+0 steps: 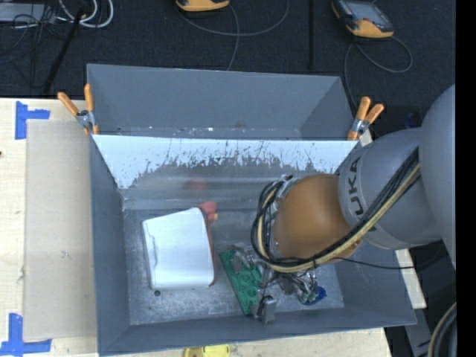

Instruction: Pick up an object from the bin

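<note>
down at the bin's six o'clock, close to the near wall, the claw is low on the floor. how wide it stands, i cannot tell, the wrist hides too much. right at it is the green flat piece, something like a small circuit board, lying flat and running off toward the claw's eleven o'clock. its near end meets the claw's tip, and whether it is gripped or only touched is unclear. at the claw's two o'clock, just beside it, a small blue bit peeks out under the wrist. directly above the claw the orange-brown cover bulges, with dark and yellow cables looped round its left side, and the grey arm leads off to three o'clock. out at the claw's ten o'clock, a white block with rounded corners lies on the floor, just beside the green piece's far end. beyond that, at the block's one o'clock corner, a small red bit sits against the foot of the far wall.
</note>
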Motion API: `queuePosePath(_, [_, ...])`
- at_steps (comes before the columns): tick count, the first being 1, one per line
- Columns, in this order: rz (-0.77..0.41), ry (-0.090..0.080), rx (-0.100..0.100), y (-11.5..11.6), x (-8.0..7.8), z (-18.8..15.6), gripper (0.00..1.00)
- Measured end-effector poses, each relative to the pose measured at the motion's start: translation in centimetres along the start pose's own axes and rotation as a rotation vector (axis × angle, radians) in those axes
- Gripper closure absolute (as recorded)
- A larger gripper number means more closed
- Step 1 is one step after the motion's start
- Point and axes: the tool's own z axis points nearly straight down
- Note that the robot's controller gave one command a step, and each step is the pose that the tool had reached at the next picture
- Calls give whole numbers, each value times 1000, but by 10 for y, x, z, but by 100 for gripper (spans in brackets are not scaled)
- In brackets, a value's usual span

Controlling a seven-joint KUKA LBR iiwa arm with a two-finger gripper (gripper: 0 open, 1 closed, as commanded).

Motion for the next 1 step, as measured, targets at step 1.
queuePosePath(1, [5,-2,0,0,-1,0,0])
